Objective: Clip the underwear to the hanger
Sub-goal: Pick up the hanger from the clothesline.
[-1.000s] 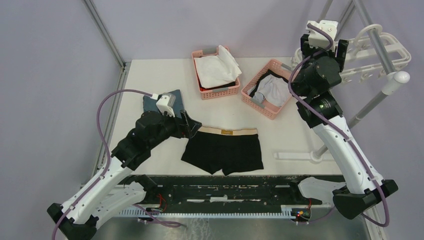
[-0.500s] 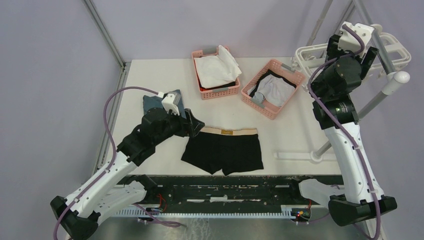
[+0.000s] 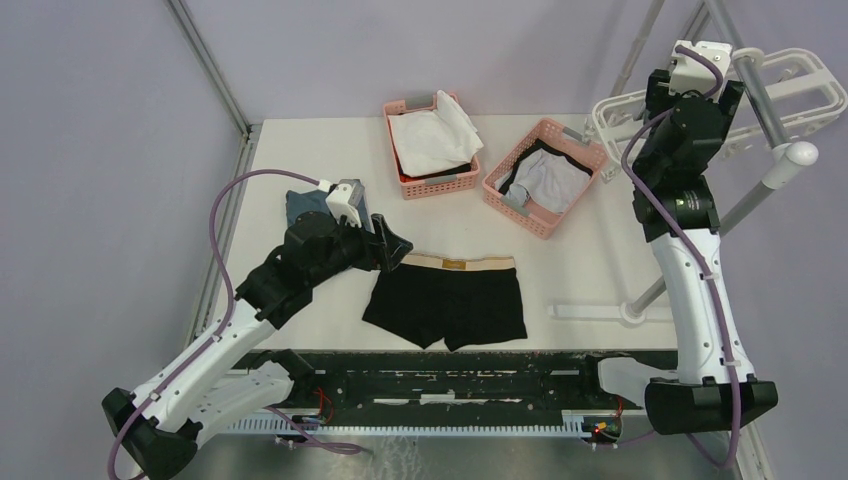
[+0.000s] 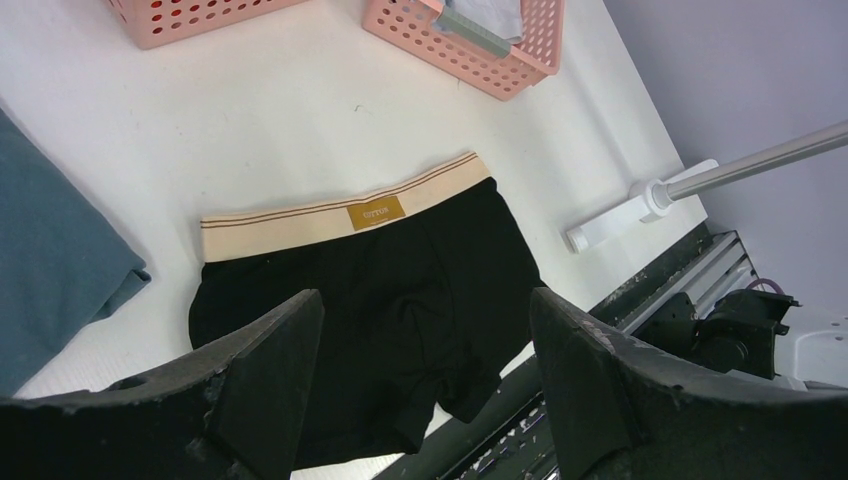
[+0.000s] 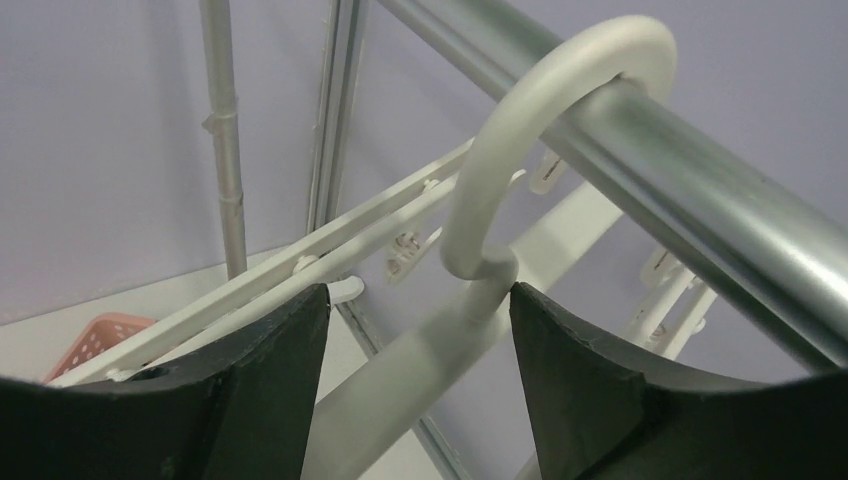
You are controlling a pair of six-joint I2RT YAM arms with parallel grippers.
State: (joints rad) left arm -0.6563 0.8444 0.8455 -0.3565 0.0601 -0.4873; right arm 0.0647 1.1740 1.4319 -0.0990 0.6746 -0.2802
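Table [image 3: 300, 160], near edge, centre: underwear [image 3: 447, 300] lies flat, black, tan waistband on the far side, legs toward the near edge. Not clipped, and well apart from the hanger.

Left gripper [image 3: 393, 245]: hovers over the waistband's left end, jaws wide apart, nothing in them. The left wrist view shows part of the garment between the two fingers, below them.

Left edge: folded blue-grey cloth [image 3: 300, 205], just beyond the left gripper.

Far edge: two pink baskets. Left basket [image 3: 440, 184] holds a white garment [image 3: 430, 140]. Right basket [image 3: 520, 212] holds pale and dark cloth.

Far right corner, raised above the table: white hanger [image 5: 380, 218], its hook [image 5: 495, 150] over a metal rail [image 5: 700, 200]. Right gripper [image 5: 418, 290]: jaws apart with the hook's neck between them. Cannot tell whether the fingers press on it.
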